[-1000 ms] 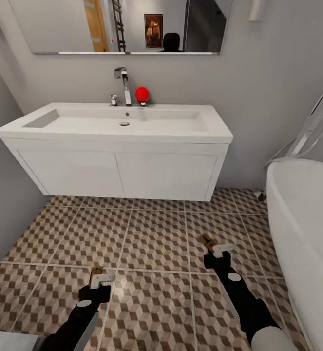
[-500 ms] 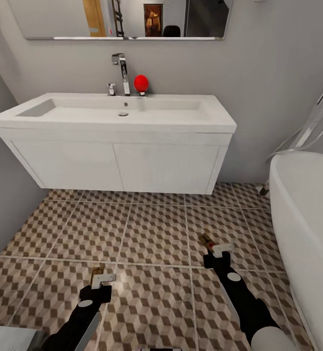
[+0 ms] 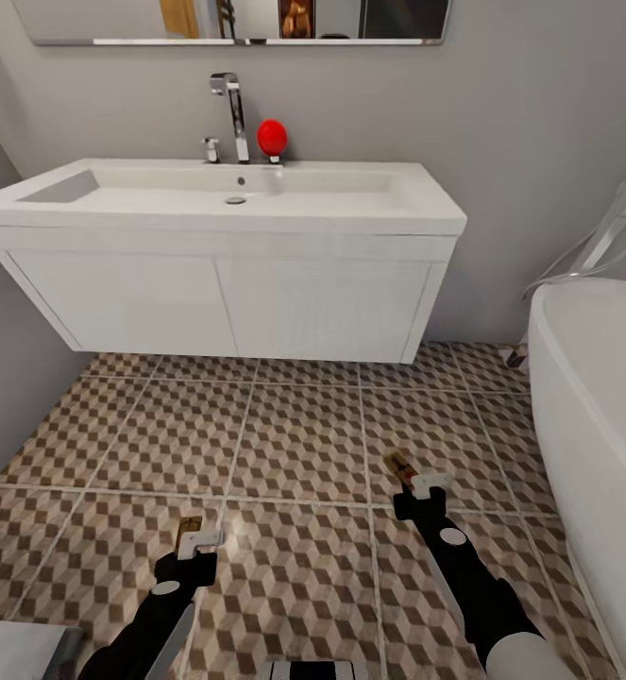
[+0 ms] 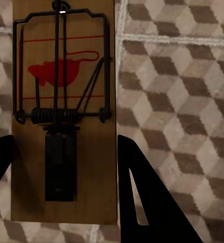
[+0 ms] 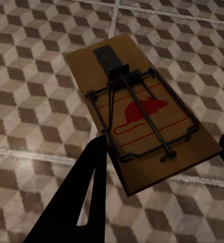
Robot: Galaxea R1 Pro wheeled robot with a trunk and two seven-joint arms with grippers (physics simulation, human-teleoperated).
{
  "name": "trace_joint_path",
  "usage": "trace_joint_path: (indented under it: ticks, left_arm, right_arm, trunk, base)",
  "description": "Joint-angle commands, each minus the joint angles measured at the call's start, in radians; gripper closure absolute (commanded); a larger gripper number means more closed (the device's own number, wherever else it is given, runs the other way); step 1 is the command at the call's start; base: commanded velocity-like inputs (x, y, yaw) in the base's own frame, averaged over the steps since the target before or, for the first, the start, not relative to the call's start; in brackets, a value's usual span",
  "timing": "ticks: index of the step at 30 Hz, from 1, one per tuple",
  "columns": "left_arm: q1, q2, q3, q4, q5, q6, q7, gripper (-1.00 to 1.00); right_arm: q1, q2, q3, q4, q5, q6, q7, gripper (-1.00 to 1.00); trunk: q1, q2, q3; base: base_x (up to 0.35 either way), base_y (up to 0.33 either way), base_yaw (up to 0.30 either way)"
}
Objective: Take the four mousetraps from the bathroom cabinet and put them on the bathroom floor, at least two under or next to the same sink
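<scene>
My left gripper (image 3: 197, 540) is shut on a mousetrap (image 3: 190, 524), a small brown board that sticks out ahead of it above the cube-patterned bathroom floor (image 3: 294, 444). In the left wrist view this mousetrap (image 4: 64, 116) shows its dark wire, spring and red mouse mark, with a black finger (image 4: 142, 202) against its edge. My right gripper (image 3: 424, 484) is shut on a second mousetrap (image 3: 399, 466); the right wrist view shows this mousetrap (image 5: 142, 114) tilted between the fingers (image 5: 86, 197). The white bathroom sink (image 3: 228, 198) with its chrome tap (image 3: 229, 113) stands straight ahead on a two-door vanity (image 3: 228, 302).
A white bathtub (image 3: 596, 425) fills the right side, close to my right arm. A grey wall (image 3: 1, 378) closes in the left. A red ball-shaped object (image 3: 272, 137) sits behind the basin, under a mirror (image 3: 237, 19). Open floor lies between me and the vanity.
The whole picture has shifted: the sink and vanity have grown and the mirror has slid partly out of frame, so the camera moved closer. Both grippers still hold their mousetraps the same way.
</scene>
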Motion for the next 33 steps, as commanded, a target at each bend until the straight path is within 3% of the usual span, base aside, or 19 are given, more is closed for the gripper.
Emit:
trace_joint_path:
  ticks: [1, 27, 33]
  left_arm:
    - [-0.001, 0.001, -0.005, -0.002, 0.007, 0.004, 0.009, 1.0]
    - [-0.001, 0.001, -0.005, -0.001, 0.007, 0.004, 0.009, 1.0]
    - [-0.001, 0.001, -0.006, 0.0, 0.007, 0.003, 0.009, 1.0]
  right_arm:
    - [0.0, 0.0, 0.0, -0.002, 0.008, 0.007, 0.002, 1.0]
    - [0.0, -0.001, 0.0, -0.002, 0.008, 0.005, 0.002, 1.0]
    - [0.0, -0.001, 0.0, -0.002, 0.009, 0.005, 0.002, 1.0]
  trunk:
    - [0.004, -0.008, -0.006]
    - [0.103, -0.19, -0.129]
    - [0.103, -0.19, -0.138]
  base:
    - [0.0, 0.0, 0.0]
    - [0.0, 0.0, 0.0]
    - [0.0, 0.0, 0.0]
